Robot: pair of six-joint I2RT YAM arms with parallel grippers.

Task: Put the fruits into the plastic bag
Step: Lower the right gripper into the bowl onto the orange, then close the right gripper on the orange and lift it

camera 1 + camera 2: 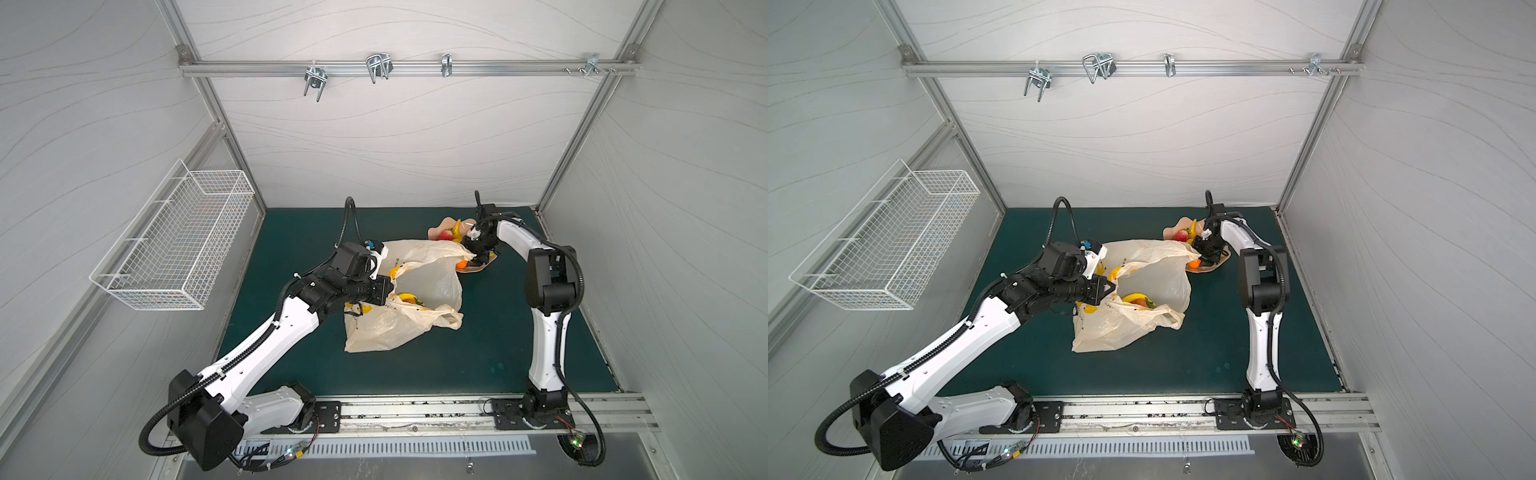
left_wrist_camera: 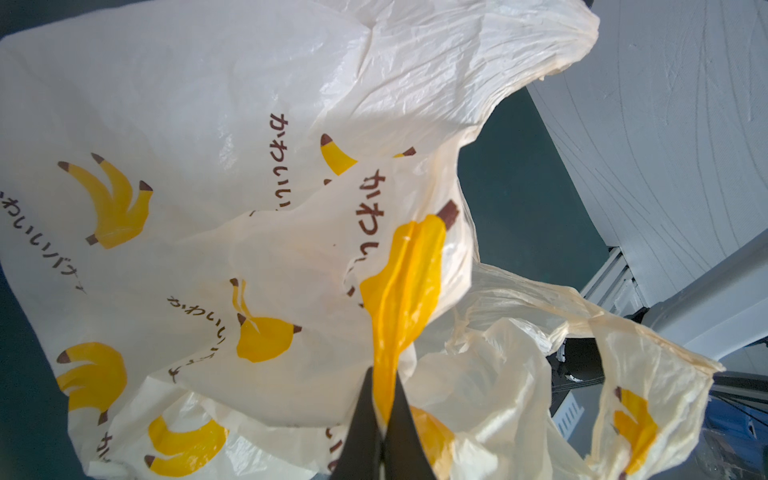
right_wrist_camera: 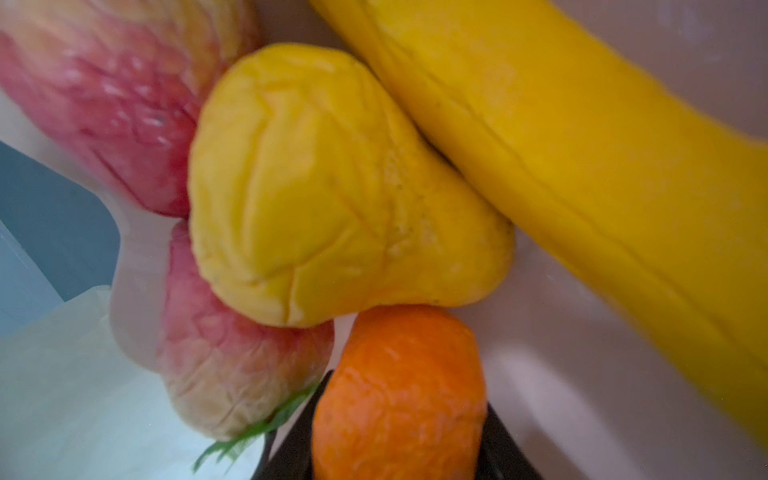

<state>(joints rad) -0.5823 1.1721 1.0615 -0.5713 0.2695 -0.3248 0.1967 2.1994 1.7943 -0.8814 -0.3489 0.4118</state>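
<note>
The cream plastic bag [image 1: 432, 286] [image 1: 1154, 282] lies crumpled on the green mat, its mouth turned toward the dish. My left gripper [image 1: 390, 291] [image 2: 384, 399] is shut on a yellow-printed fold of the bag's edge and holds it up. Some fruits [image 1: 409, 299] show inside the bag. My right gripper [image 1: 467, 262] [image 3: 399, 415] is down in the pink dish [image 1: 436, 230], its fingers pressed on both sides of an orange citrus ball [image 3: 399, 395] [image 1: 1194, 263]. A banana [image 3: 582, 145], a lumpy yellow fruit [image 3: 332, 187] and two strawberries [image 3: 232, 365] lie against it.
A white wire basket [image 1: 174, 245] hangs on the left wall. Metal hooks [image 1: 378, 66] hang from the back rail. The dish sits close to the back right corner of the mat [image 1: 478, 353], beside the bag's raised handle [image 1: 453, 249].
</note>
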